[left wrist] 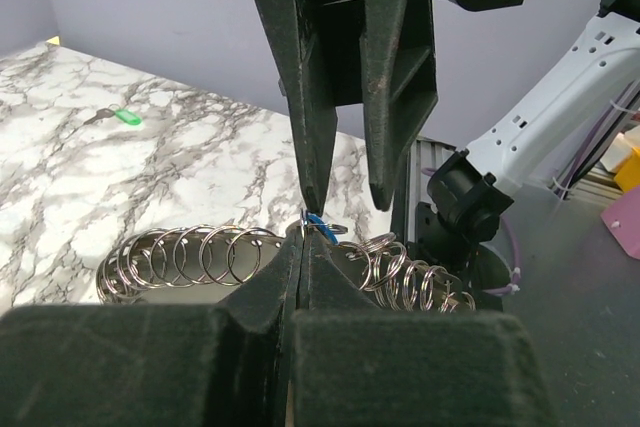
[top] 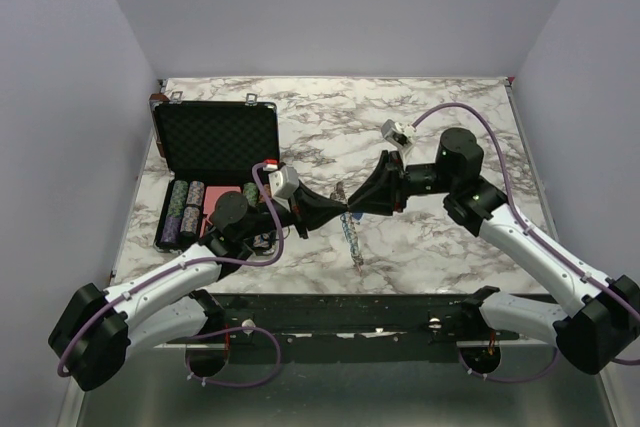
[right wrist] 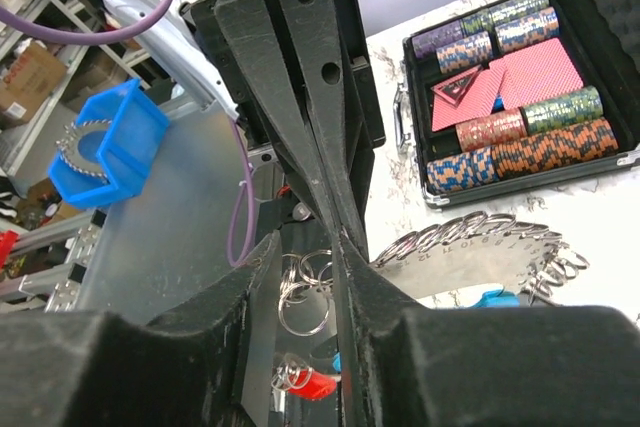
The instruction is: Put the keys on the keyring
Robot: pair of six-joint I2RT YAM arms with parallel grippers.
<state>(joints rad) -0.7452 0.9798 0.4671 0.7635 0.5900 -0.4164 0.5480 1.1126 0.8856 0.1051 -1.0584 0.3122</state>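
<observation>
Your left gripper [left wrist: 300, 245] is clenched on the keyring [left wrist: 200, 252], over the middle of the table [top: 450, 117], at a small blue part. The right gripper [left wrist: 350, 202] faces it, slightly open. The keyring looks light, floppy and slippery, so I think you should hold it close to one ring.

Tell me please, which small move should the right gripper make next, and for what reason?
Probably ease the right gripper slightly toward the left gripper, to work the blue key onto the keyring. The left gripper is shut on the keyring, the right jaws stand slightly apart, and the blue key sits where both tips meet, seemingly not threaded yet.
</observation>
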